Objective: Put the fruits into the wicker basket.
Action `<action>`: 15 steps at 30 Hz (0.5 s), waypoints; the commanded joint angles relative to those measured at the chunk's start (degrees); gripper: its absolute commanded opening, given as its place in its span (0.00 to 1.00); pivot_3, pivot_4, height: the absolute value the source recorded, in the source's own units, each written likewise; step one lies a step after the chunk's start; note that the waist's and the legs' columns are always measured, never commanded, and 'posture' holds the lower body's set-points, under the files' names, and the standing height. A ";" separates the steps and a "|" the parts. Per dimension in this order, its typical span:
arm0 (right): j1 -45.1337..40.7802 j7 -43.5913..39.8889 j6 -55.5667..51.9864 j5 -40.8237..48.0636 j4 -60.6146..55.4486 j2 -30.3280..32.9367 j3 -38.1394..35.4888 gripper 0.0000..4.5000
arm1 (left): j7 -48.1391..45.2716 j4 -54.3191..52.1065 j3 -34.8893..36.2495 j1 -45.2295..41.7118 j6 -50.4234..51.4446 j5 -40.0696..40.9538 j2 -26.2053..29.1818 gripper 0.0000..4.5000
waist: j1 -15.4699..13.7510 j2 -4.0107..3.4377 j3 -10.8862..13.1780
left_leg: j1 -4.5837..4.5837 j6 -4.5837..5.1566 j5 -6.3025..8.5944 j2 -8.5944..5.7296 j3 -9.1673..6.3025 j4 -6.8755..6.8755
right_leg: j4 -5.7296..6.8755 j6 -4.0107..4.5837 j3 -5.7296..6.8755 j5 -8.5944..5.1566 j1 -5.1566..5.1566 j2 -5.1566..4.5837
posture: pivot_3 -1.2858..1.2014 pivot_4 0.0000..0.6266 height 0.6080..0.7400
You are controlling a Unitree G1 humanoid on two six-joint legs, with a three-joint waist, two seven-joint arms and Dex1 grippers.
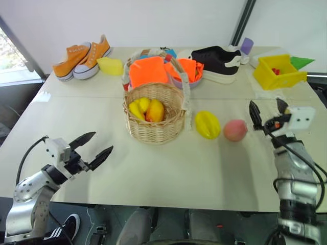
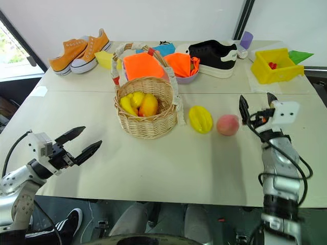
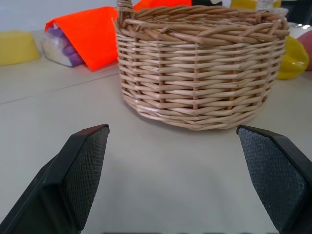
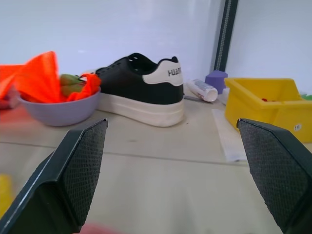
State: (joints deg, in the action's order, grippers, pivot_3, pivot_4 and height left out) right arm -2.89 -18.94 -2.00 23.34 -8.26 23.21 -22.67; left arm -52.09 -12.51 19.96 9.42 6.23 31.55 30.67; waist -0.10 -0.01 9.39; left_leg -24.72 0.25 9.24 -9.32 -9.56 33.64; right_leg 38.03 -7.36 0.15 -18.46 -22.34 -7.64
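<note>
I am holding both sets of jaws wide and empty: left gripper (image 1: 95, 145) facing the wicker basket (image 1: 153, 113), right gripper (image 1: 267, 113) just beside the peach (image 1: 235, 130). The basket is carrying several yellow and orange fruits (image 1: 145, 109) at mid-bench. Star fruit (image 1: 207, 124) and peach are lying on the bench (image 1: 168, 168) right of the basket, awaiting transfer.

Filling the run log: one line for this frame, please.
left gripper: open, empty | right gripper: open, empty | wicker basket: holds yellow and orange fruits | star fruit, peach: on table, outside basket
</note>
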 commanded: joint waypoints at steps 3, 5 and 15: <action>16.66 -1.09 -3.98 2.10 -16.58 -1.95 0.82 0.98 | -5.42 -3.19 -1.57 0.32 1.20 2.68 3.24 1.00 | -0.47 0.06 -0.03 | 0.00 -0.07 0.07 0.01 0.00 -0.10 | -0.02 0.00 -0.02 -0.02 -0.03 0.00 | 0.52 0.24 1.00; 19.88 -0.52 -4.55 1.73 -19.47 -2.93 1.40 0.98 | -6.35 -3.43 -2.21 0.52 0.62 1.89 3.92 1.00 | -0.12 0.00 0.00 | 0.01 -0.11 0.09 0.04 0.08 -0.18 | -0.02 0.03 -0.11 -0.03 -0.10 0.00 | 0.52 0.24 1.00; 15.70 2.50 -15.13 -2.45 -21.86 0.49 5.43 0.98 | -8.44 -3.36 -3.62 -0.34 1.16 2.89 4.07 1.00 | 0.82 0.02 0.01 | 0.13 -0.14 0.11 0.11 0.36 -0.27 | -0.05 0.10 -0.40 -0.06 -0.09 0.00 | 0.52 0.24 1.00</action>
State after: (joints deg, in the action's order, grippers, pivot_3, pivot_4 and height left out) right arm 15.15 -16.96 -14.66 21.20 -27.92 22.20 -17.12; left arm -59.82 -14.27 16.39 9.30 7.47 33.26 34.01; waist 0.72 0.01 9.40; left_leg -24.59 0.11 9.34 -9.20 -9.16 33.35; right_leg 37.97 -7.25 -0.26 -18.52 -22.47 -7.65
